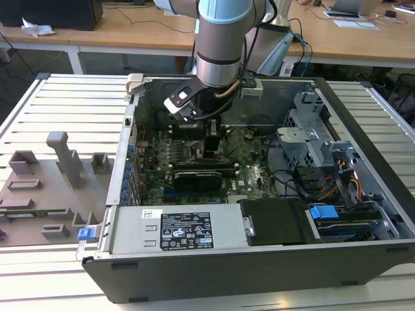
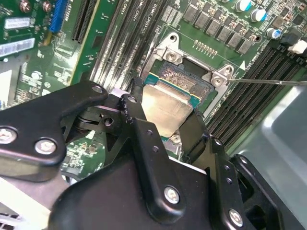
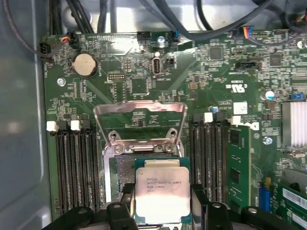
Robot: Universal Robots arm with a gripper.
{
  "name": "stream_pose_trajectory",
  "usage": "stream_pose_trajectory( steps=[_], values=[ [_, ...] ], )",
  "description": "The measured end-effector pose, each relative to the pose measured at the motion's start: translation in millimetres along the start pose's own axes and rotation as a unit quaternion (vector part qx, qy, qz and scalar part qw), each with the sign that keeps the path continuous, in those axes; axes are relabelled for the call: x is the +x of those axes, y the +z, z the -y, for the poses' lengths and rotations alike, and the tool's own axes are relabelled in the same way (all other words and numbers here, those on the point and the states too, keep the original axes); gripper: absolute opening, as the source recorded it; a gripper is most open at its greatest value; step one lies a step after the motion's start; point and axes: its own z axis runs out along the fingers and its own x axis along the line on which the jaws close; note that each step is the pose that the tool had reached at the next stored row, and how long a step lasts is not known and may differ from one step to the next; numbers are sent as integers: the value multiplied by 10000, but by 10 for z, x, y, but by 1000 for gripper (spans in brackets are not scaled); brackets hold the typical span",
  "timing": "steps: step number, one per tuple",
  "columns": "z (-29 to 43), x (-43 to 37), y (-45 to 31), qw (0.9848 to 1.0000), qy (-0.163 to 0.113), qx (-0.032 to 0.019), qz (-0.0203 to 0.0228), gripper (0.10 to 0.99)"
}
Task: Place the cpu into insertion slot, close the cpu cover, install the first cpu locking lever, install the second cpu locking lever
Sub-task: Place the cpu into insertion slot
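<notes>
Black fingers of the gripper sit closest to the lens in the second wrist view. They are wide apart, at two opposite edges of the cpu, which looks clamped between them. In the first wrist view the chip hangs between the fingertips. It overlaps the near edge of the insertion slot but does not lie flush in it.

Judged from this, the first step is under way and not finished. The socket recess directly ahead of the fingertips is bare, its contact field exposed. Beyond it the cpu cover stands swung up and open. A thin locking lever juts free to one side of the socket, so closing the cover and both lever steps remain.

In the exterior view the arm reaches down into the open computer case. The case holds the motherboard. Memory slots flank the socket on both sides of the tool, and one memory module is seated.
</notes>
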Motion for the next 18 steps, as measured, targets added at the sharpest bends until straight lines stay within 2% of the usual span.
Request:
stream_pose_trajectory(
  steps=[6, 11, 14, 18],
  values=[
    [23, 66, 91, 10000, -71, -2, -3, 545],
    [27, 86, 121, 10000, -72, -2, -6, 545],
    [31, 125, 149, 10000, -72, -2, -9, 545],
    [38, 129, 184, 10000, -73, 0, -6, 545]
  ],
)
